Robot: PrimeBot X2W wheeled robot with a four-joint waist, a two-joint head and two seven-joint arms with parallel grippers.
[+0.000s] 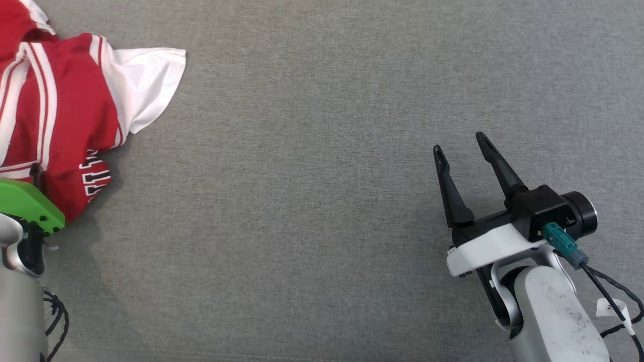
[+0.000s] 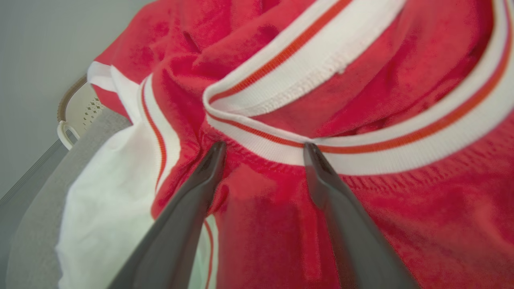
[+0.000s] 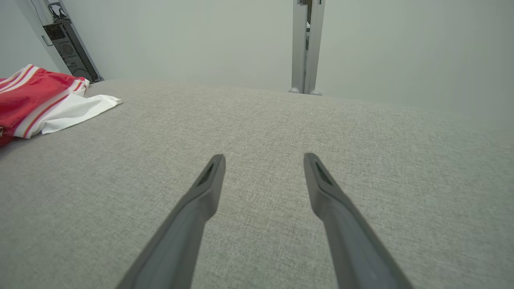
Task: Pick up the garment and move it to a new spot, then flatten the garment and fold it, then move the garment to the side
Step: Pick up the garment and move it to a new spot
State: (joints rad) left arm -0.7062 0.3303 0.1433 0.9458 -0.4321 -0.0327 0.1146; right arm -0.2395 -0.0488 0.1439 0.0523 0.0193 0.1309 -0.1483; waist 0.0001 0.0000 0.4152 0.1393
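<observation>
The garment (image 1: pixel 60 105), a red jersey with white striped trim and a white sleeve, lies crumpled at the far left of the grey table. In the head view my left arm's green wrist cover (image 1: pixel 27 201) sits at the jersey's near edge. In the left wrist view my left gripper (image 2: pixel 264 149) is open, its fingertips (image 2: pixel 217 154) down at the red cloth just below the white collar band (image 2: pixel 305 60). My right gripper (image 1: pixel 459 143) is open above bare table at the right, far from the jersey. The garment (image 3: pixel 36 100) lies off to its left.
The grey fabric-covered table (image 1: pixel 322 201) stretches wide between the two arms. A white perforated basket (image 2: pixel 78 110) stands beyond the table edge in the left wrist view. Behind the table are a metal post (image 3: pixel 307 44) and a dark rack (image 3: pixel 68 48).
</observation>
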